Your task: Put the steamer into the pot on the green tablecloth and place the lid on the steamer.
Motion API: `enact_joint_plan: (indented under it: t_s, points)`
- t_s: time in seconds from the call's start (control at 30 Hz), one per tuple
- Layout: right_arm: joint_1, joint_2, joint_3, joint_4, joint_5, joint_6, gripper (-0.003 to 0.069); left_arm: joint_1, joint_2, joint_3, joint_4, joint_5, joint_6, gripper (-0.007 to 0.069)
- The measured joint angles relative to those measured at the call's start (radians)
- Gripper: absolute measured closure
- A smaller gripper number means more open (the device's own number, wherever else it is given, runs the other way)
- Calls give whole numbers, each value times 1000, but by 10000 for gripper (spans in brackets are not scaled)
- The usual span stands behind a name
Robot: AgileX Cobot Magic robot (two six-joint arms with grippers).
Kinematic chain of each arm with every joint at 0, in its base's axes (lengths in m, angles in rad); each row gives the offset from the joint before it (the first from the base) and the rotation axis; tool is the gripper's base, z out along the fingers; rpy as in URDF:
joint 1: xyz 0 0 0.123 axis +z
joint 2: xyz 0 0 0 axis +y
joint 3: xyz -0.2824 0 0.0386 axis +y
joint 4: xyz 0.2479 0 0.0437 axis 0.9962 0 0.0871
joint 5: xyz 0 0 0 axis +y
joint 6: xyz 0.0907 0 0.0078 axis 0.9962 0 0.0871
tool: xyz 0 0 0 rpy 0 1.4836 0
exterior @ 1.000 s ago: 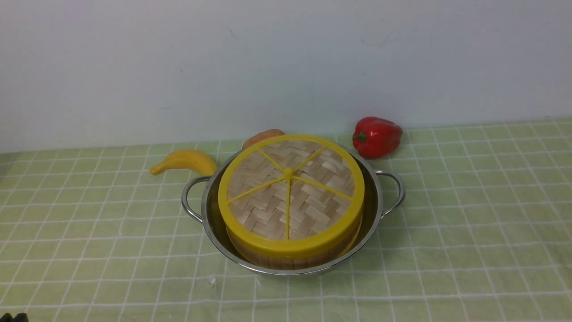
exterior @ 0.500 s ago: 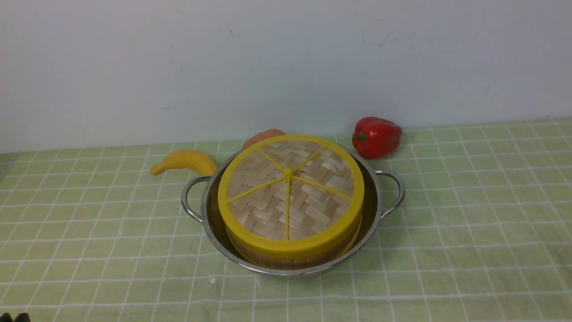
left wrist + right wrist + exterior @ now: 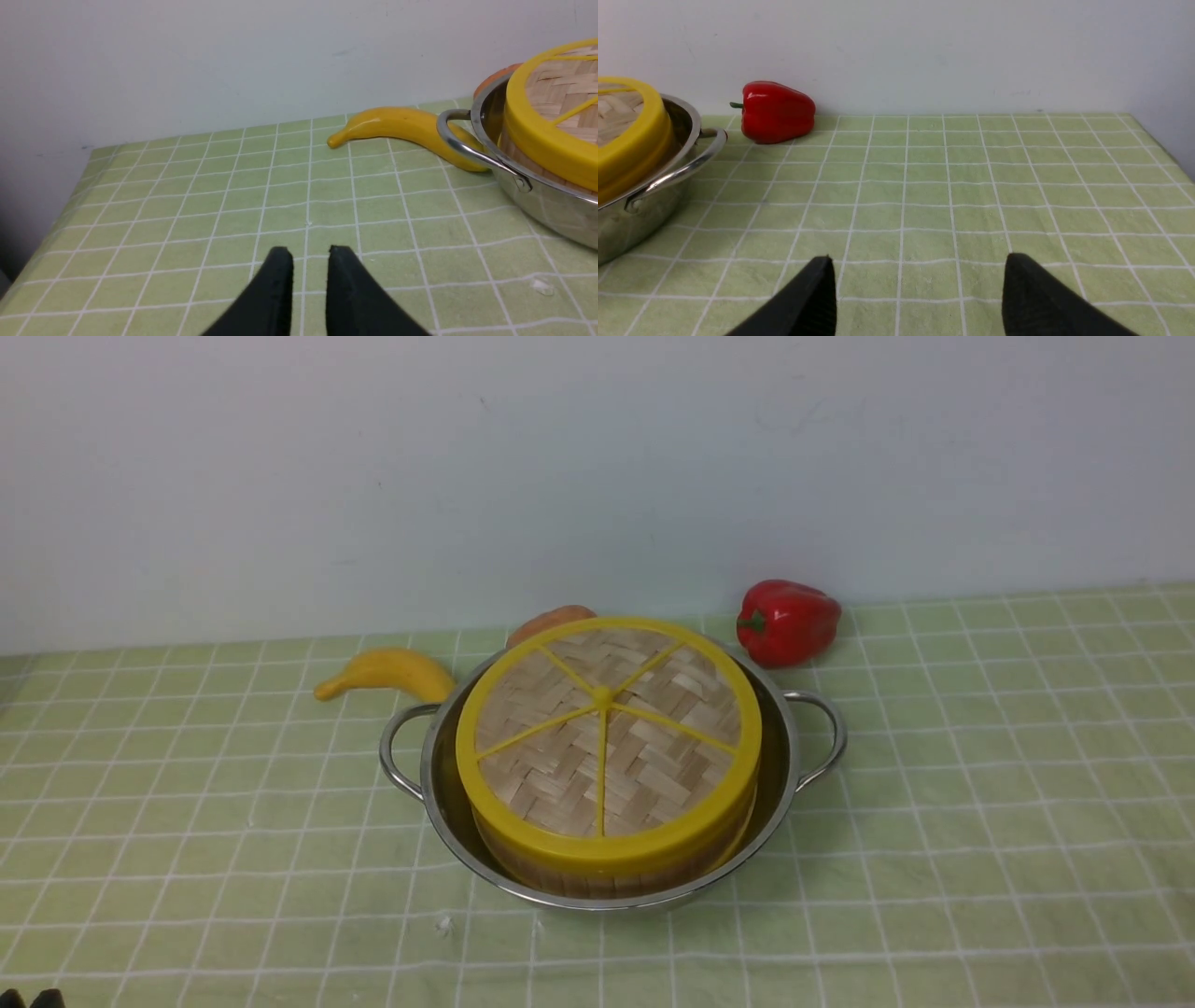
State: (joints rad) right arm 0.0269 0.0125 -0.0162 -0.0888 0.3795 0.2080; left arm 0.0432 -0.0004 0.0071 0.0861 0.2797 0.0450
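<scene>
The steamer (image 3: 611,882) sits inside the pot (image 3: 448,840), its low bamboo wall showing beneath the lid (image 3: 546,775). No brand, label or writing can be read on any of them. Being round, the steamer and lid have no long axis; the lid lies with its woven face and spokes upward, one spoke running from the hub toward the robot. The lid looks level and seated all round, though its far edge is hard to judge from here.

The pot's two loop handles point out to left and right, so its longest line runs across the green tablecloth (image 3: 980,756). A yellow banana (image 3: 397,672) lies just beside the pot, beyond the left handle, its narrow tip pointing left. A brownish-orange item (image 3: 553,621) is partly hidden behind the pot. A red pepper (image 3: 789,623) lies beyond the right handle, its green stem toward the left. A pale wall (image 3: 597,476) stands behind.

The left gripper (image 3: 310,266) has a narrow gap between its fingers, holding nothing; the right gripper (image 3: 920,275) stands wide and empty.
</scene>
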Motion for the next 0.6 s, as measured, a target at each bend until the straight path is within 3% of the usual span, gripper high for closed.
enact_joint_plan:
  t_s: [0.6]
  points:
    - [0, 0, 2, 0, -5, 0, 188, 0, 0, 0, 0, 0, 0, 477]
